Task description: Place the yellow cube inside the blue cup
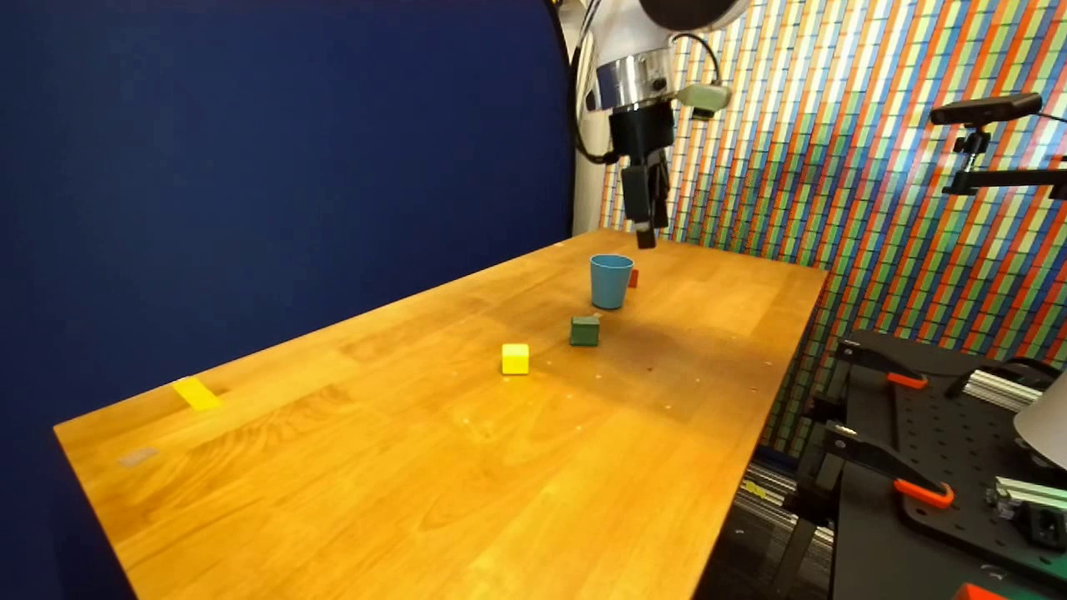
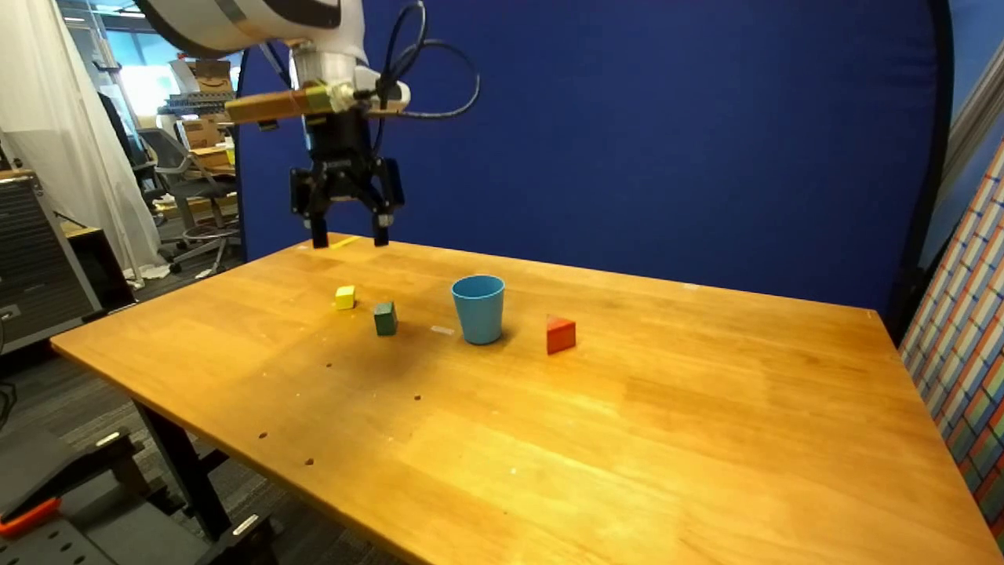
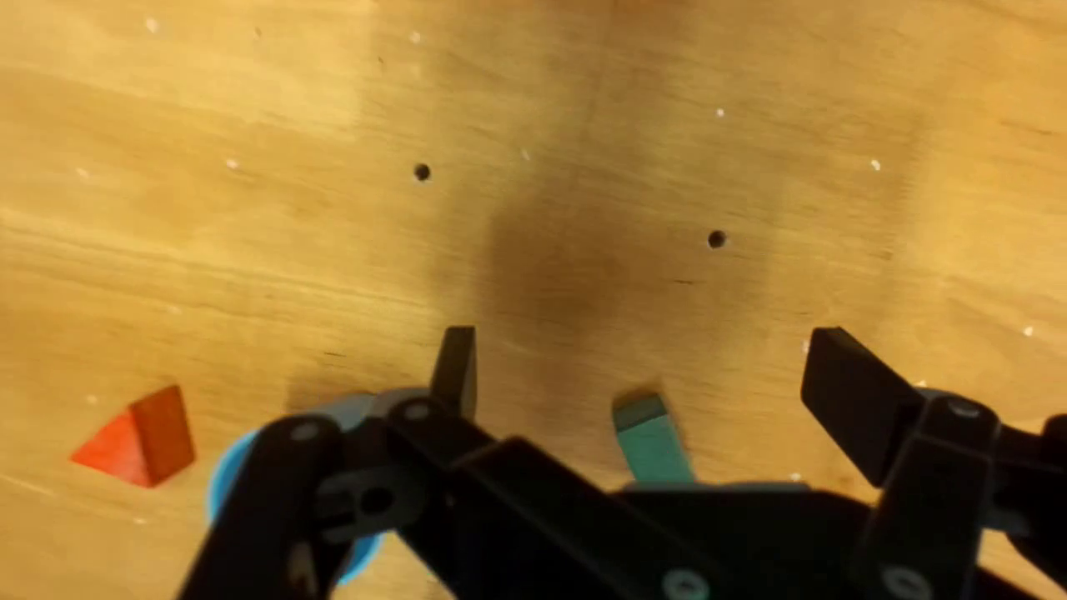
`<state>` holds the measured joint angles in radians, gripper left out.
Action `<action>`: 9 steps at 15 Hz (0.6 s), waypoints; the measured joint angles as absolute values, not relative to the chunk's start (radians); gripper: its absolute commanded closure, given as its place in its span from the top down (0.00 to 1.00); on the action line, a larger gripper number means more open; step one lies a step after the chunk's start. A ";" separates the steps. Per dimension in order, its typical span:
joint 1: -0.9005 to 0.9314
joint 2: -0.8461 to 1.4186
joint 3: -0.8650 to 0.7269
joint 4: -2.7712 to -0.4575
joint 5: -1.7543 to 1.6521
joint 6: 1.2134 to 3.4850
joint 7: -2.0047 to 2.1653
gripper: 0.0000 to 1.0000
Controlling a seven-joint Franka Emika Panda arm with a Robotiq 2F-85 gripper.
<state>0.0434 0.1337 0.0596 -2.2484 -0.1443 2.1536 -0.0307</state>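
Note:
The bright yellow cube (image 1: 515,359) sits on the wooden table, and it also shows in an exterior view (image 2: 345,297). It is out of view in the wrist view. The blue cup (image 1: 611,282) stands upright on the table with its opening up, also in an exterior view (image 2: 480,314). In the wrist view the cup (image 3: 360,558) is mostly hidden behind a finger. My gripper (image 2: 351,235) is open and empty, high above the table, pointing down; it also shows in an exterior view (image 1: 648,236) and the wrist view (image 3: 642,358). It touches neither cube nor cup.
A dark green cube (image 2: 385,319) stands between the yellow cube and the cup; in the wrist view it (image 3: 654,446) lies below the open fingers. A red block (image 2: 561,335) sits beside the cup. Flat yellow tape (image 1: 197,393) lies near the table's edge. A blue screen (image 2: 627,141) stands behind.

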 measured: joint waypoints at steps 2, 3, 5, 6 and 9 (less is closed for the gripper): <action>0.075 0.241 0.084 -2.204 -0.144 2.204 -0.031 1.00; 0.088 0.288 0.093 -2.178 -0.144 2.219 -0.032 1.00; 0.107 0.367 0.107 -2.123 -0.144 2.233 -0.034 1.00; 0.115 0.399 0.111 -2.096 -0.144 2.235 -0.036 1.00; 0.127 0.471 0.123 -2.027 -0.144 2.247 -0.057 1.00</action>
<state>0.1269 0.4711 0.1226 -2.0274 -0.1440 2.2469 -0.0566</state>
